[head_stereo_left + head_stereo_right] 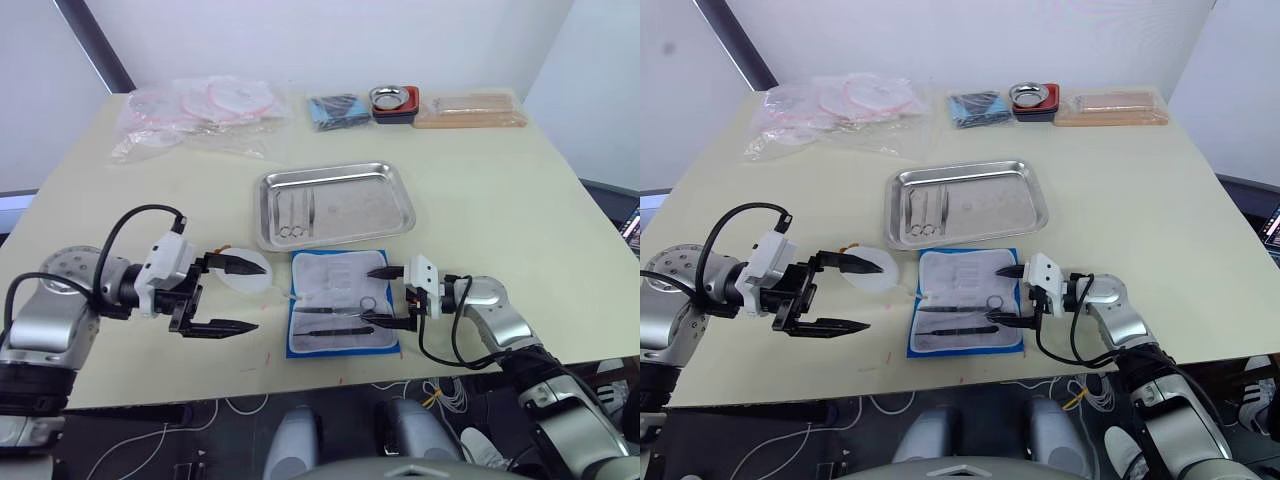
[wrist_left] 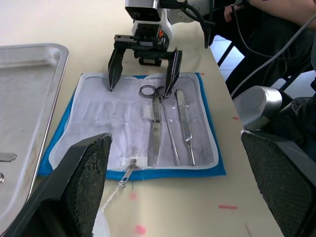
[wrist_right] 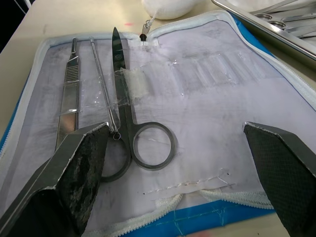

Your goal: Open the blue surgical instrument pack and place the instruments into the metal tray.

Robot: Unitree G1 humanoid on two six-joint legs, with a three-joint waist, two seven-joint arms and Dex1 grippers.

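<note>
The blue surgical instrument pack [image 1: 340, 318] lies open and flat near the table's front edge, grey-white lining up. On the lining rest ring-handled scissors [image 3: 123, 98], a slim probe [image 3: 101, 84] and a scalpel handle [image 3: 69, 94]. My right gripper [image 1: 368, 295] is open at the pack's right edge, its fingers low over the lining on either side of the scissors' rings. My left gripper [image 1: 260, 297] is open just left of the pack and holds nothing. The metal tray [image 1: 360, 205] sits right behind the pack, with a few instruments [image 1: 292, 215] in its left part.
A white round pad [image 1: 245, 272] lies by my left gripper's upper finger. At the back stand clear bags with pink rings [image 1: 200, 110], a dark blue bundle [image 1: 338, 110], a metal bowl in a red dish [image 1: 393, 100] and a tan box [image 1: 470, 110].
</note>
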